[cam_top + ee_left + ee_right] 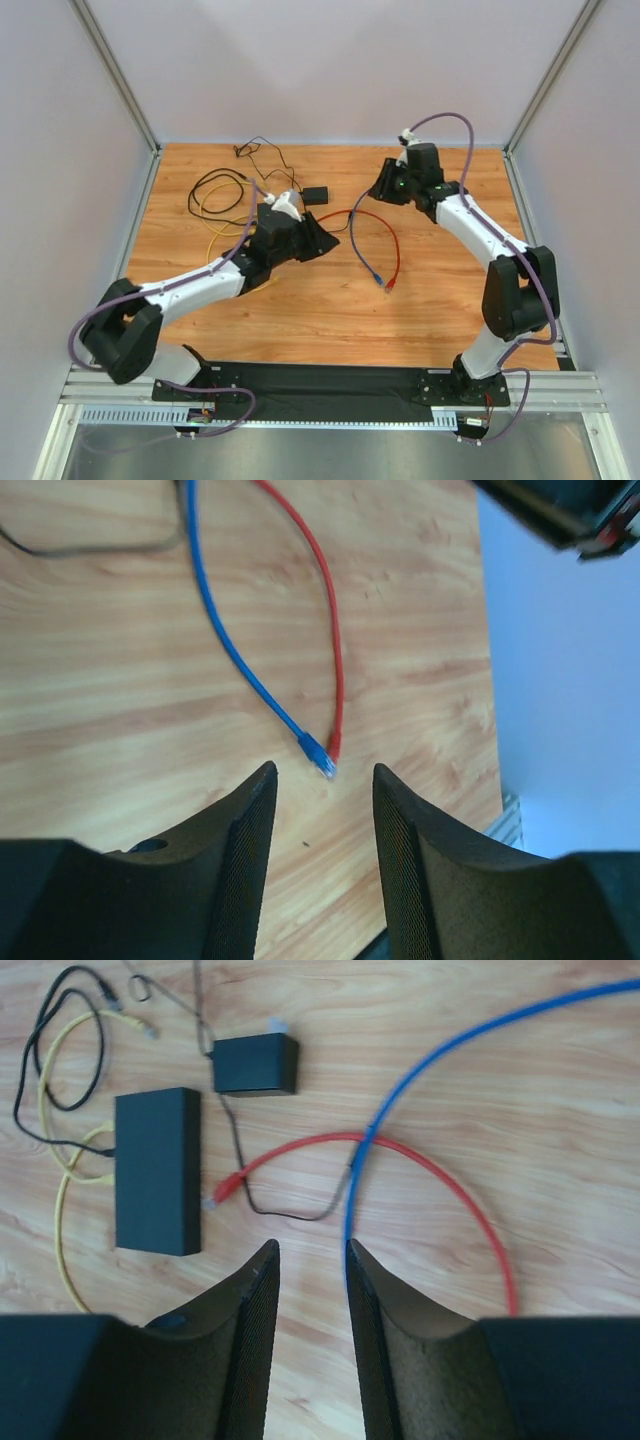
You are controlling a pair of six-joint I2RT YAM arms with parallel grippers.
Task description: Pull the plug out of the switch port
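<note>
The switch [157,1170] is a flat black box lying on the wooden table, seen in the right wrist view; in the top view my left arm covers it. A red cable's plug [226,1190] lies at its right edge; I cannot tell if it is seated. Yellow [62,1210] and black [40,1125] cables meet its left edge. My right gripper [312,1250] is open and empty, above the table right of the switch, and it also shows in the top view [383,188]. My left gripper [325,780] is open and empty, high above the loose blue plug [318,752] and the red cable's other end [334,746].
A small black adapter [317,195] on a thin wire lies behind the switch. The red cable [385,225] and blue cable [365,255] arc across the table's middle. Black and yellow cable loops [215,192] lie at the back left. Grey walls enclose the table.
</note>
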